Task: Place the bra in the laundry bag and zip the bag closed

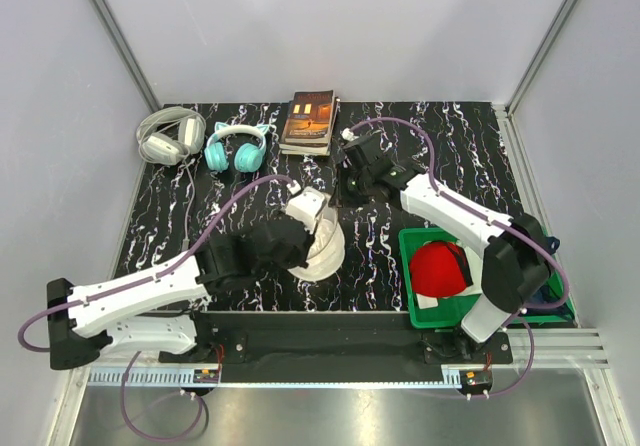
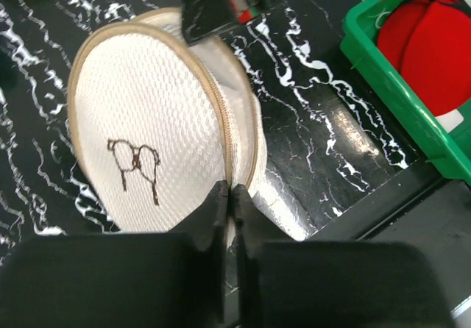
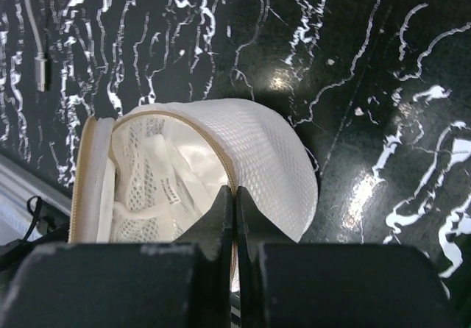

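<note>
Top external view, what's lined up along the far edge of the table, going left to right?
White-grey headphones → teal cat-ear headphones → stack of books.

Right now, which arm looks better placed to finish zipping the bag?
Probably right: the right gripper pinches the laundry bag at its rim beside the open gap, while the left gripper holds a stretch that looks already zipped.
</note>
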Tool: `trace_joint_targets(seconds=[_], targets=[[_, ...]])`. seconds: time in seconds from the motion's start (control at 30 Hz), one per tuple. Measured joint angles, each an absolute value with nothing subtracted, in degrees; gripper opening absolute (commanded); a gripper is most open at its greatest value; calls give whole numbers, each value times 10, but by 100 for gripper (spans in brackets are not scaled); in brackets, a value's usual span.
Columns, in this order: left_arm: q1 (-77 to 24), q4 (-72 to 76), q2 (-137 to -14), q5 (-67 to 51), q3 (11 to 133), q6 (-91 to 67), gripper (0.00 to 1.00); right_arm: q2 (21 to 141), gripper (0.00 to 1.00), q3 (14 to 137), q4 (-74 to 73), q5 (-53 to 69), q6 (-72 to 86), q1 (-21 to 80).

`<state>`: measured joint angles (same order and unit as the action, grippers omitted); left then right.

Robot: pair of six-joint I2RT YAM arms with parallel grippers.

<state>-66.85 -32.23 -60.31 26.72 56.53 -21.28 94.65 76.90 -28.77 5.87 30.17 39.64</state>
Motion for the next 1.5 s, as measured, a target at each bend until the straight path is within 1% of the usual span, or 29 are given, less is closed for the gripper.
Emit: trace_joint_targets(seconds=[0.03,0.07,0.1,0.2,0.23,0.27,0.3,0.33,0.5,0.57,0.63,0.77,0.87,0.97,1.1,1.23,1.3,1.33,1.4,1.43,1.5], targets=[[-668,-315,-608,258,565,-211,39,947,0,768,-282,66,299,394],[-668,-307,-611,250,565,-208,58,947,0,765,-277,72,296,391],[-667,-299,-613,239,565,-205,65,947,0,762,-271,78,291,387],[-652,-281,-613,179,565,-198,83,947,0,747,-248,103,269,377],[-640,-276,-610,157,565,-195,87,947,0,741,-244,111,259,373],[-611,-270,-606,111,565,-196,90,947,0,734,-240,119,248,368],[-582,-268,-599,83,565,-196,99,947,0,729,-237,128,237,364],[-545,-268,-590,55,565,-197,99,947,0,725,-236,138,227,359],[-364,-274,-538,-46,565,-223,99,947,0,719,-229,194,178,337],[-294,-260,-536,-89,555,-241,99,947,0,717,-222,218,160,329],[-249,-238,-547,-126,527,-260,99,947,1,716,-219,244,145,322],[-226,-194,-582,-175,434,-289,99,947,2,716,-215,296,121,312],[-223,-193,-593,-191,379,-299,99,950,2,715,-209,331,106,310],[-210,-169,-616,-210,371,-301,99,957,2,713,-208,361,95,310],[-177,-80,-689,-277,369,-334,99,975,2,713,-208,391,85,309],[-175,-35,-722,-311,368,-354,98,986,2,713,-208,416,77,309],[-175,-24,-737,-323,373,-358,89,986,2,713,-208,418,75,309],[-175,-18,-750,-329,378,-360,76,986,2,714,-208,420,74,308],[-175,-11,-772,-336,385,-364,62,989,2,717,-209,425,73,308],[-175,-7,-780,-340,385,-368,48,992,2,721,-209,427,72,307],[-174,-3,-787,-344,385,-375,33,1001,3,732,-212,426,71,307]])
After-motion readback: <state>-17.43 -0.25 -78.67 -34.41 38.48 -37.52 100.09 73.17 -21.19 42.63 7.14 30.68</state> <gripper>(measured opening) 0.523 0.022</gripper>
